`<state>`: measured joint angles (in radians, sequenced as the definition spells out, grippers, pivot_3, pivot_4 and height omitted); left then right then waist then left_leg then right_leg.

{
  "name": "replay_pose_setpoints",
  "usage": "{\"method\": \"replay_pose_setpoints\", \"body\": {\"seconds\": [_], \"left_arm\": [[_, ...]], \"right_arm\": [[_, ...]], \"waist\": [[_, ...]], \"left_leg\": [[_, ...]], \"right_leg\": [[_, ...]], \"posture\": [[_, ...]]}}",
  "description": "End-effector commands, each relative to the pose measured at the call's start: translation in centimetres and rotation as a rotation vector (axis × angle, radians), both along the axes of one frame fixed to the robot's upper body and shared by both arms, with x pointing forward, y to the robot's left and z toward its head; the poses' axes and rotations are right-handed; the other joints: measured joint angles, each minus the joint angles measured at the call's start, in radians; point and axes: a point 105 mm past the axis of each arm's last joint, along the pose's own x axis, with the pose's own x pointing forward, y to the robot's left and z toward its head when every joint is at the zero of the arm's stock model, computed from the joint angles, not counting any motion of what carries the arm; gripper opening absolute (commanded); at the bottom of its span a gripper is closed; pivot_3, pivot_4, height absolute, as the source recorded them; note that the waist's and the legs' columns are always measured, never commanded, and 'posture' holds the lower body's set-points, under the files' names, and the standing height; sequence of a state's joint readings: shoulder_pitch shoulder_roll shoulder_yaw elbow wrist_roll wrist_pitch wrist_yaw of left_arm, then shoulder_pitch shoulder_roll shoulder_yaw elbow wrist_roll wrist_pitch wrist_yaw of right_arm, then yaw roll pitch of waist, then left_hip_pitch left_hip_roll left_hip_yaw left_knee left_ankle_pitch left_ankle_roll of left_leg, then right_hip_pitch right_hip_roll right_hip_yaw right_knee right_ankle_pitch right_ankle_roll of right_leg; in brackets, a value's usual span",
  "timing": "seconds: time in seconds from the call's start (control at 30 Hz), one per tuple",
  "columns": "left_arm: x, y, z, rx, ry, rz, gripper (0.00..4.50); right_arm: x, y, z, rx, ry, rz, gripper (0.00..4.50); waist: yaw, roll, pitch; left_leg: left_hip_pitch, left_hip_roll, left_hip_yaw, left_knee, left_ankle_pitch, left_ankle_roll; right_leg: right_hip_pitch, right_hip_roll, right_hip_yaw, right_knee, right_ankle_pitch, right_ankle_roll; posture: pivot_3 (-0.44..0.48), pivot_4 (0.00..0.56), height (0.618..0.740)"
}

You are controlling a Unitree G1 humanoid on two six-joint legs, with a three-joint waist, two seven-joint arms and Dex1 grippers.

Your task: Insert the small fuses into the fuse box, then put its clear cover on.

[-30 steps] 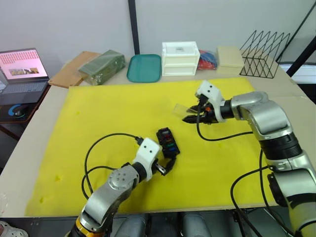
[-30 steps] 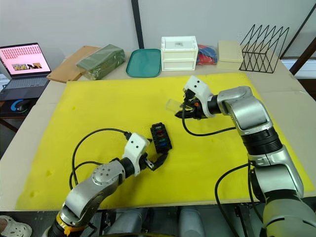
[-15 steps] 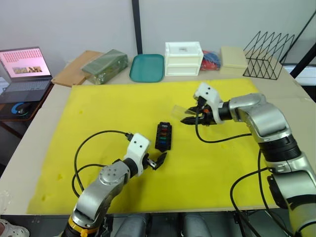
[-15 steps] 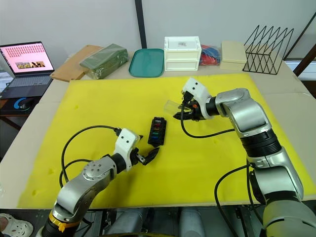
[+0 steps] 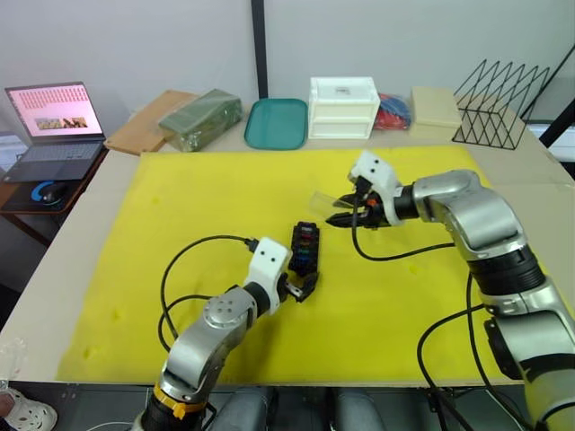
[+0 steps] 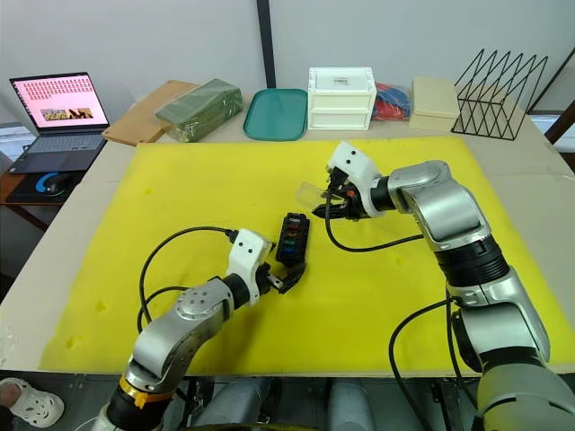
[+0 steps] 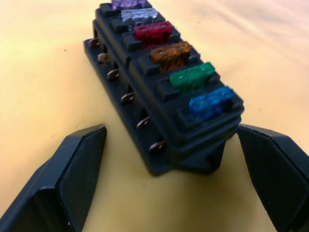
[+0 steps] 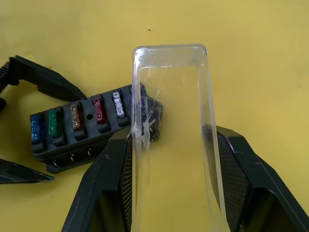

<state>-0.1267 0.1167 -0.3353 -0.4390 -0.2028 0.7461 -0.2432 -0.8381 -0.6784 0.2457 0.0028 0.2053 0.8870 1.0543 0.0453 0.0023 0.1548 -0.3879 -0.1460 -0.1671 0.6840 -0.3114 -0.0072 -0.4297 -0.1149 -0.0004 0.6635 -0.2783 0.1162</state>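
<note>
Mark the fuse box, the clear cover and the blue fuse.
fuse box (image 7: pixel 145 121), left wrist view, on its black side wall below the fuse row.
clear cover (image 8: pixel 171 125), right wrist view, on its transparent inner face.
blue fuse (image 7: pixel 211 102), left wrist view, on its top, at the end nearest the camera.

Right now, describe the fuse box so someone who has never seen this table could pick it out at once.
On the yellow mat, look near the middle, just ahead of the left gripper, whose open fingers sit either side of its near end. The fuse box is a small black block with one row of coloured fuses on top, unlike the clear cover held in the right gripper.
</note>
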Motion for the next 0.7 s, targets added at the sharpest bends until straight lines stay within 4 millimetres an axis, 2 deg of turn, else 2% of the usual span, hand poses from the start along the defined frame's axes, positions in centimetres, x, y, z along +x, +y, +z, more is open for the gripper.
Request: {"method": "replay_pose_setpoints", "body": {"seconds": [0.03, 0.13, 0.33, 0.57, 0.7], "left_arm": [[-0.5, -1.8, -0.7, 0.000, 0.023, -0.040, 4.50], [0.0, -1.6, -0.7, 0.014, 0.009, -0.004, 4.50], [1.4, 0.1, -0.5, 0.044, -0.032, 0.140, 4.50], [1.8, 1.0, -0.5, 0.057, -0.045, 0.188, 4.50], [1.9, 1.5, -0.4, 0.059, -0.051, 0.201, 3.62]], "right_arm": [[-0.2, 0.8, 1.6, 0.018, -0.056, 0.034, 1.88], [-0.2, 0.9, 1.7, 0.019, -0.057, 0.036, 1.88], [-0.2, 0.9, 1.6, 0.018, -0.061, 0.041, 1.88], [-0.2, 1.0, 1.5, 0.021, -0.060, 0.044, 1.88], [-0.3, 0.9, 1.4, 0.021, -0.061, 0.042, 1.88]], "waist": [[0.000, 0.000, 0.000], [0.000, 0.000, 0.000], [-0.003, 0.000, 0.000], [-0.006, 0.000, 0.000], [-0.006, 0.000, 0.000]], "left_leg": [[0.000, 0.000, 0.000, 0.000, 0.000, 0.000], [0.000, 0.000, 0.000, 0.000, 0.000, 0.000], [0.000, 0.000, 0.000, 0.000, 0.000, 0.000], [0.000, 0.000, 0.000, 0.000, 0.000, 0.000], [0.000, 0.001, 0.000, 0.000, 0.000, 0.000]], "right_leg": [[0.000, 0.000, 0.000, 0.000, 0.000, 0.000], [0.000, 0.000, 0.000, 0.000, 0.000, 0.000], [0.000, 0.000, 0.000, 0.000, 0.000, 0.000], [0.000, 0.001, 0.000, 0.000, 0.000, 0.000], [0.000, 0.001, 0.000, 0.000, 0.000, 0.000]], "posture": [[0.000, 0.150, 0.740], [0.000, 0.150, 0.740], [0.000, 0.150, 0.740], [0.000, 0.150, 0.740], [0.000, 0.150, 0.740]]}}
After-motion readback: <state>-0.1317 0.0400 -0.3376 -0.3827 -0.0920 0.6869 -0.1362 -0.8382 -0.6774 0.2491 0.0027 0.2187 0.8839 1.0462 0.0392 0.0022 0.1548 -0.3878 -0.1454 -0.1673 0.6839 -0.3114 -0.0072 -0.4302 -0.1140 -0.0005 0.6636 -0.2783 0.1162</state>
